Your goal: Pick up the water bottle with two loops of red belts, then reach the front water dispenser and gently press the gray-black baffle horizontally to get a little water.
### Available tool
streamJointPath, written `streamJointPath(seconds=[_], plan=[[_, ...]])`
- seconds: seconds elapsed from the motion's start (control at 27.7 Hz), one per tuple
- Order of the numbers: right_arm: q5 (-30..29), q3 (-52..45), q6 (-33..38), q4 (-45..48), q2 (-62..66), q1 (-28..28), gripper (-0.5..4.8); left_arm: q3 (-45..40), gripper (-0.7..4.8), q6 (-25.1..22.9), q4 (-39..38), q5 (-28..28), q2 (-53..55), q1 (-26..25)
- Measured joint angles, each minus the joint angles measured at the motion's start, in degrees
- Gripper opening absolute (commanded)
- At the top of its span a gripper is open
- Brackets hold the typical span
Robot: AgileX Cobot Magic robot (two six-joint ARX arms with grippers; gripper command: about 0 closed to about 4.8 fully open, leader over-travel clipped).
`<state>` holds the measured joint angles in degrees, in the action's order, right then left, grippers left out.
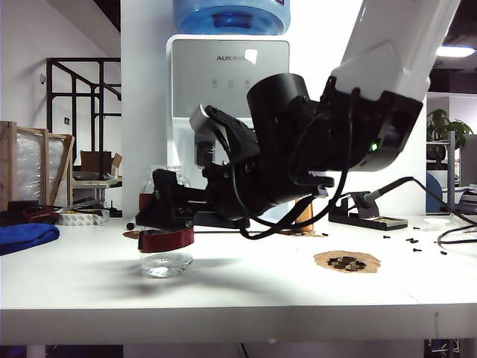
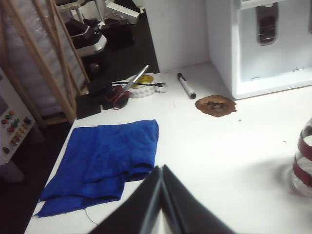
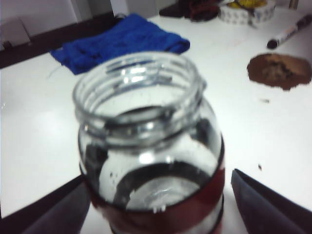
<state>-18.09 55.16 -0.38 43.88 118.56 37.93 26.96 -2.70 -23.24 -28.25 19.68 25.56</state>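
White tabletop, cluttered lab behind. Nearest the camera in the exterior view: the right gripper [image 1: 165,216] is low at the left side of the table, reaching across, its jaws wide apart on either side of the water bottle [image 1: 165,246]. In the right wrist view both fingers [image 3: 263,204] flank the red band with daylight showing, so nothing is gripped yet. The bottle stands upright on the table [image 1: 246,283], mouth open, no lid (looks empty, hard to be sure). Straddling the body at band height makes sense: widest, least slippery place to clamp. Left gripper [image 2: 162,204] hovers over the table near a blue cloth [image 2: 105,161], jaws closed together, holding nothing; parked clear of the working arm, I'd guess. Further back: a brown stain [image 2: 215,105], a marker [image 2: 185,86], tape and scissors. Farthest, the water dispenser [image 1: 227,82] against the wall; its baffle is hidden behind the arm in the exterior view. Next step as I read it: close on the bottle, lift, carry it to the tap.
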Motion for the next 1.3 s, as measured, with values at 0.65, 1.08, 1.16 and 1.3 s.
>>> streamJointPath(seconds=[0.65, 1.08, 1.16, 1.3], plan=[[4.5, -0.6, -6.5, -28.8, -14.7, 0.0, 4.4, -12.9, -0.05, -3.0, 23.0, 19.5, -0.1, -24.9], [13.6, -1.6, -13.8, -45.0, -30.4, 0.0, -0.04, -26.6, -0.05, -3.0, 41.9, 20.1, -0.4, -24.6], [13.6, -1.6, -13.9, -45.0, -32.3, 0.0, -0.03, -26.6, -0.05, -3.0, 41.6, 20.6, -0.4, -24.6], [13.6, -3.7, -14.1, -44.3, -36.4, 0.0, -0.03, -26.6, -0.05, -3.0, 39.5, 23.0, -0.4, -24.6]])
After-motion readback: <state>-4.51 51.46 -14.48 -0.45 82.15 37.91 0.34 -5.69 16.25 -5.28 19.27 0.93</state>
